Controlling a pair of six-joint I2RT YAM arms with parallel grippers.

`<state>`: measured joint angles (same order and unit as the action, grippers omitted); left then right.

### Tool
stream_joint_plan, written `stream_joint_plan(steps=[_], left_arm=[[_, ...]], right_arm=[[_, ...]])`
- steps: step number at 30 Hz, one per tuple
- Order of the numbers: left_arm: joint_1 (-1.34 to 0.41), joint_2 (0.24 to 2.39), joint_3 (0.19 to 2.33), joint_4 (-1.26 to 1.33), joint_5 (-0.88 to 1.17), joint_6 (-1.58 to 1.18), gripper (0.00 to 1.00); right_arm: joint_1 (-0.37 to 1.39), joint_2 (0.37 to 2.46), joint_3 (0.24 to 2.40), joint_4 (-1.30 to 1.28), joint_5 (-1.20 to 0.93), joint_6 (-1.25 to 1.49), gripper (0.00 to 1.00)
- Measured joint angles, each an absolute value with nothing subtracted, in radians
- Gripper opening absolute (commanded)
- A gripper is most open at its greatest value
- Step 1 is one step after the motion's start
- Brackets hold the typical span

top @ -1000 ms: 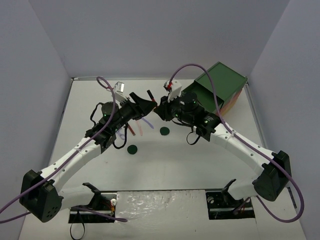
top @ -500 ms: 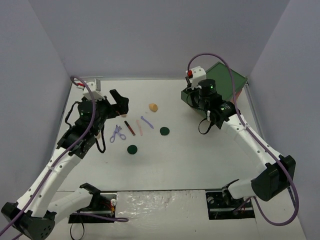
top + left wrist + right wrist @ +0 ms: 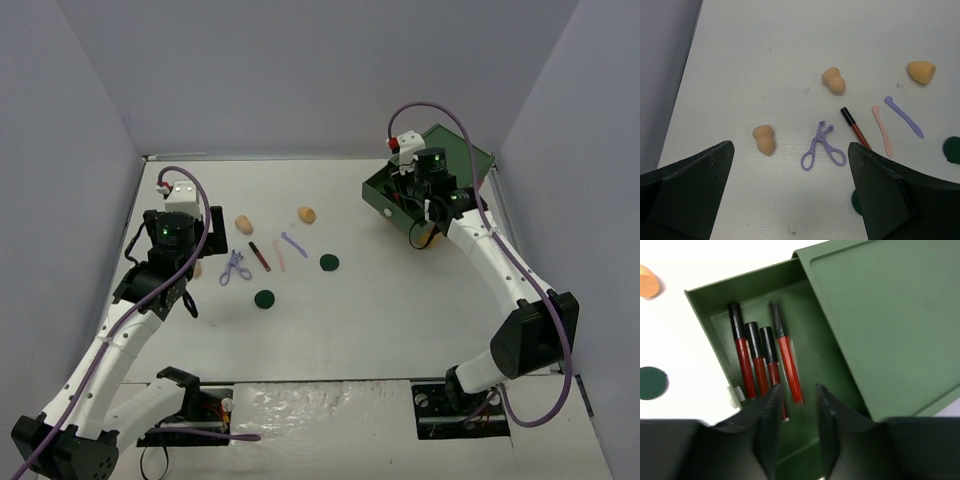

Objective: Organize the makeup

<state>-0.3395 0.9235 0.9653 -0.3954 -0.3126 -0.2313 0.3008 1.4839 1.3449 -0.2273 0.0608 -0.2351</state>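
The makeup lies loose on the white table: three tan sponges (image 3: 763, 139) (image 3: 833, 80) (image 3: 921, 71), a lilac scissor-like tool (image 3: 822, 150), a dark red stick (image 3: 855, 127), a pink stick (image 3: 882, 131), a lilac stick (image 3: 904, 116) and two dark green discs (image 3: 328, 262) (image 3: 264, 298). My left gripper (image 3: 790, 146) hangs wide open and empty above the nearest sponge and the tool. My right gripper (image 3: 798, 387) is over the open green drawer (image 3: 740, 287), jaws slightly apart, holding nothing. Several dark red sticks (image 3: 762, 360) lie in the drawer; the rightmost (image 3: 789, 367) is blurred.
The green drawer chest (image 3: 455, 160) stands at the back right with its top drawer (image 3: 380, 195) pulled out toward the middle. Grey walls close in the table on the left, back and right. Both arm bases sit at the near edge.
The two grippers met mid-table a second ago. The left arm has since drawn back left and opened wide. The right arm swung to the drawer and its jaws have parted.
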Motion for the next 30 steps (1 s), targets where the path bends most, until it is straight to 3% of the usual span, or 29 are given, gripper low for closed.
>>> stream_joint_plan(steps=[4, 9, 12, 20, 30], left_arm=[[-0.330, 0.923, 0.965, -0.398, -0.314, -0.208, 0.97], [-0.319, 0.914, 0.963, -0.401, -0.315, -0.193, 0.97], [-0.308, 0.902, 0.954, -0.402, -0.310, -0.193, 0.97], [-0.287, 0.886, 0.950, -0.403, -0.308, -0.194, 0.97], [-0.243, 0.832, 0.903, -0.397, -0.315, -0.220, 0.97]], right_arm=[[0.302, 1.486, 1.345, -0.237, 0.037, -0.238, 0.60], [0.308, 1.486, 1.373, -0.266, 0.005, -0.235, 0.78], [0.335, 1.486, 1.437, -0.278, -0.012, -0.217, 0.84], [0.618, 1.584, 1.612, -0.232, -0.053, -0.126, 0.84], [0.837, 2.010, 1.660, -0.176, -0.126, -0.040, 0.76]])
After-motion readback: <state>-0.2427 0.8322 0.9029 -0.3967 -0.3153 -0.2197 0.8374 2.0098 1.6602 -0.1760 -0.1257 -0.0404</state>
